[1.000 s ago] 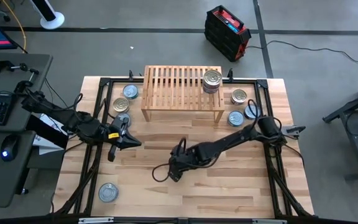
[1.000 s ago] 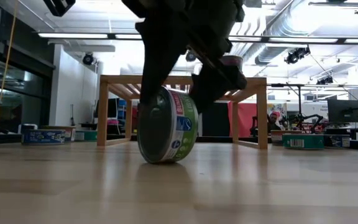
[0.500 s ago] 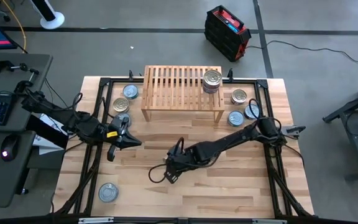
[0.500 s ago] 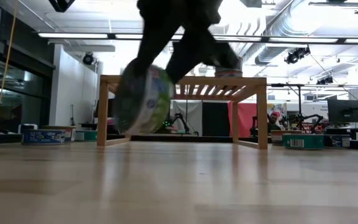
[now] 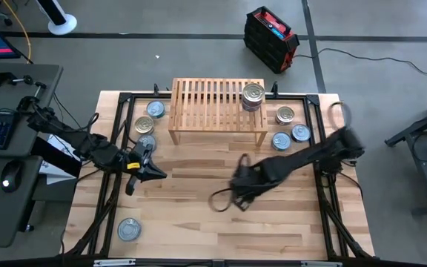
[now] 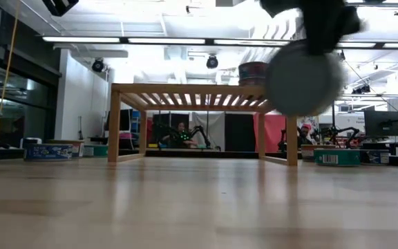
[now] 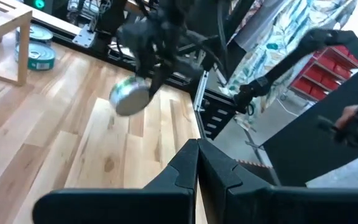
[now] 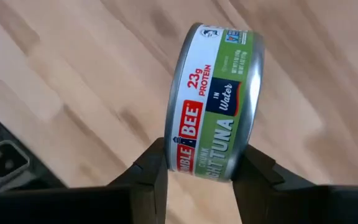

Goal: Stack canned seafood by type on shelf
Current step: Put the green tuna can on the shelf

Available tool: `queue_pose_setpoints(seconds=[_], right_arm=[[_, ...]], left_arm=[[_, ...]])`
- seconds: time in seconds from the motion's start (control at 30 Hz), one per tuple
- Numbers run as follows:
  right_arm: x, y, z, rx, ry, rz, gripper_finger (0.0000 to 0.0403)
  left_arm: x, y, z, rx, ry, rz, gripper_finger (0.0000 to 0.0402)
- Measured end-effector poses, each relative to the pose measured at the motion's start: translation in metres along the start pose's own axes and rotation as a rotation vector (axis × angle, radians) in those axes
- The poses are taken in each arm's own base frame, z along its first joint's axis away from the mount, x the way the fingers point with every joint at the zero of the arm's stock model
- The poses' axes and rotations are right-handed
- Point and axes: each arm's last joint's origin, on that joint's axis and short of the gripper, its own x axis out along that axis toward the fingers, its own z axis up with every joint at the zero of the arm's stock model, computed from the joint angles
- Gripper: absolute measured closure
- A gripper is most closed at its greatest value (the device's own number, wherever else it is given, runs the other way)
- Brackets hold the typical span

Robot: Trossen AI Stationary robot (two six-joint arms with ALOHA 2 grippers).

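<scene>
right gripper (image 8: 194,171): fingers clenched on the rim of one tuna can (image 8: 216,102), held on edge in the air above the plank tabletop (image 5: 199,222), in front of the shelf (image 5: 217,104). in the high view this gripper and its can are smeared and hard to make out; in the low view the can (image 6: 304,77) is a grey blur.
legible on the held can: "23g protein", "in water", "bee", "tuna"; the brand word is cut off by the can's curve.
left gripper (image 7: 197,163): fingers pressed together, empty, hovering over the table's left side.
shelf: one stack of cans (image 5: 253,96) at its right end; number in the stack cannot be told.
loose cans on the table, counted from above: three left of the shelf (image 5: 145,124), three right of it (image 5: 288,127), one near the front left corner (image 5: 129,229). their labels are unreadable.
</scene>
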Motion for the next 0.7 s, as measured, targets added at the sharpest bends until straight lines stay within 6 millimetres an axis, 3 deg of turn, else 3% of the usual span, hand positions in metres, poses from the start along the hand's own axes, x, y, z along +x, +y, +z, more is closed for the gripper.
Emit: queue_pose_setpoints(seconds=[0.17,0.3,0.37,0.47,0.6,0.7], right_arm=[[-0.004,-0.022,-0.044,0.227,-0.113,0.409,0.0296],[0.007,-0.017,-0.047,0.415,-0.472,0.851,0.0296],[0.014,-0.016,-0.036,0.501,-0.686,0.955,0.0296],[0.016,-0.018,-0.006,0.59,-1.007,0.968,0.0296],[0.0,-0.022,0.043,0.737,-1.359,0.858,0.0296],[-0.015,-0.026,0.08,0.813,-1.476,0.779,0.0296]], left_arm=[[0.0,0.001,0.001,-0.001,-0.033,0.051,0.0401],[0.0,0.004,0.004,0.002,-0.105,0.147,0.0401],[-0.001,0.006,0.006,-0.007,-0.145,0.202,0.0401],[-0.001,0.009,0.01,-0.044,-0.21,0.268,0.0401],[-0.002,0.012,0.017,-0.085,-0.302,0.323,0.0401],[-0.002,0.014,0.022,-0.109,-0.35,0.339,0.0401]])
